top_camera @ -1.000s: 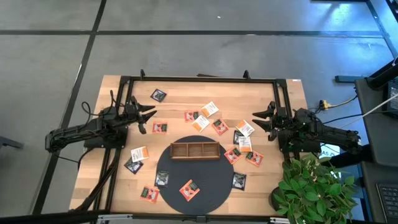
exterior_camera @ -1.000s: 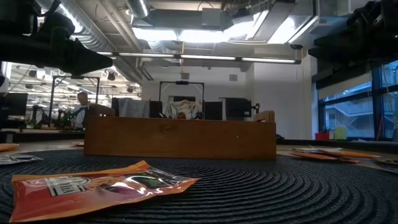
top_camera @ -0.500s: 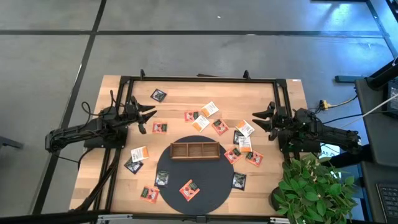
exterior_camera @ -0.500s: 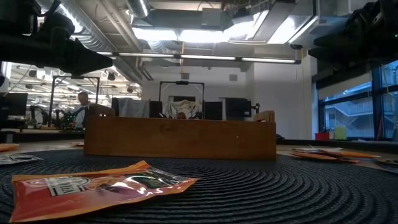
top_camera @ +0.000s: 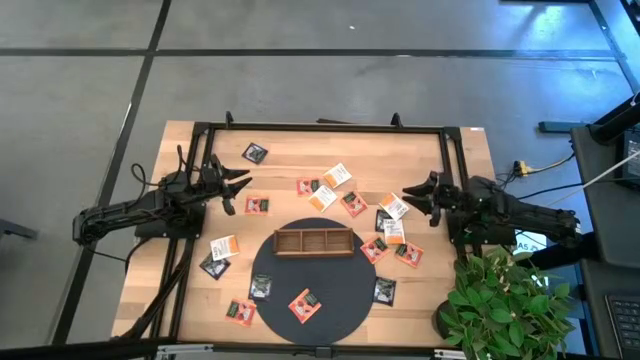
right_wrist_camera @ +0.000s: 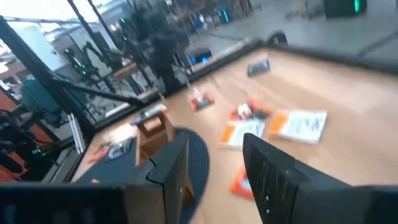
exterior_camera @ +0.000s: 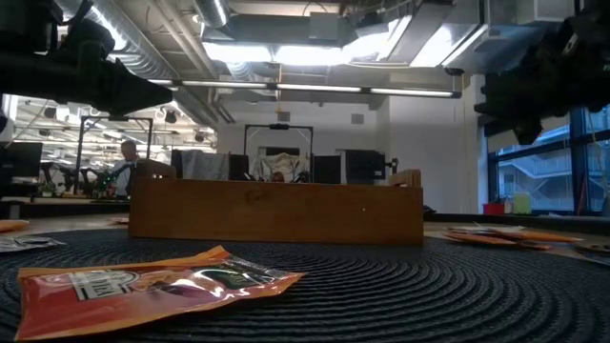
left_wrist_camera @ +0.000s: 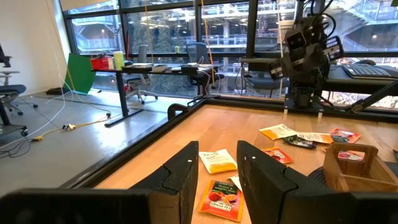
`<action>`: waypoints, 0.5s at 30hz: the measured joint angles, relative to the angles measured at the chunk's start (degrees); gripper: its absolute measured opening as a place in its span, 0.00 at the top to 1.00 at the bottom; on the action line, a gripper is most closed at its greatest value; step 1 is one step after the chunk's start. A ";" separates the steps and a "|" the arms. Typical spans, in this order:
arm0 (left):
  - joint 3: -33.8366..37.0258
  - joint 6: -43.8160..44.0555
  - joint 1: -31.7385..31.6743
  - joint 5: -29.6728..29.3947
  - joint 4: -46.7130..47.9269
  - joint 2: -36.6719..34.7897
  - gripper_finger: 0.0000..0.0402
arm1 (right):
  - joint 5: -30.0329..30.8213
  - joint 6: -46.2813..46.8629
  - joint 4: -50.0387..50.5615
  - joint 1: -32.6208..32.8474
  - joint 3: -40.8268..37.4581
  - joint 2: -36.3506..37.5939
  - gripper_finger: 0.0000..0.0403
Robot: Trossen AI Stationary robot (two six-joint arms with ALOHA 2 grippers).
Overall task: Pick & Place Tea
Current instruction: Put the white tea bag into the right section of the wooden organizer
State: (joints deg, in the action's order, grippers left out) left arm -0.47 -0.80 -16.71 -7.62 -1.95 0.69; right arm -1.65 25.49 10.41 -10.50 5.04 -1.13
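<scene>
Several small tea sachets lie flat over the wooden table (top_camera: pixel 300 140): a black one (top_camera: pixel 254 153), a white one (top_camera: pixel 338 176), an orange-red one (top_camera: pixel 257 205). Another orange-red sachet (top_camera: pixel 303 305) lies on the round dark mat (top_camera: pixel 340 290) and shows large in the low view (exterior_camera: pixel 152 286). The brown wooden tray (top_camera: pixel 313 242) stands on the mat's far part. My left gripper (top_camera: pixel 238 194) hovers open at the table's left side, level, next to the orange-red sachet (left_wrist_camera: pixel 221 199). My right gripper (top_camera: pixel 411 198) hovers open at the right side, beside a white sachet (top_camera: pixel 394 207).
A black frame (top_camera: pixel 320 127) runs along the table's far edge and down both sides. A potted green plant (top_camera: pixel 505 305) stands at the near right corner, close to my right arm. More sachets cluster right of the tray (top_camera: pixel 385 240).
My right gripper has rolled about its own axis and tipped slightly downward, so its two fingers show closer together from above; in the low view its dark shape has sunk at the upper right. It stays open. No sachet has moved.
</scene>
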 joint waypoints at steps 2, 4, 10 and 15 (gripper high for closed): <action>0.01 0.00 0.00 -0.04 -0.01 0.00 0.73 | 0.00 1.34 1.27 0.00 -0.23 0.00 0.61; 0.02 0.00 -0.02 -0.27 0.01 0.00 0.73 | 0.02 1.27 1.53 0.01 -0.42 -0.09 0.61; 0.02 0.00 0.00 -0.26 0.01 0.00 0.73 | 0.04 2.03 0.19 0.01 -0.42 -0.22 0.61; 0.00 0.00 0.00 -0.26 -0.01 0.00 0.73 | 1.18 9.78 -0.28 0.02 -0.42 -0.72 0.61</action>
State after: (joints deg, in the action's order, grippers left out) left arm -0.47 -0.80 -16.71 -7.88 -1.96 0.69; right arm -0.47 35.27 10.13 -10.48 4.62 -1.85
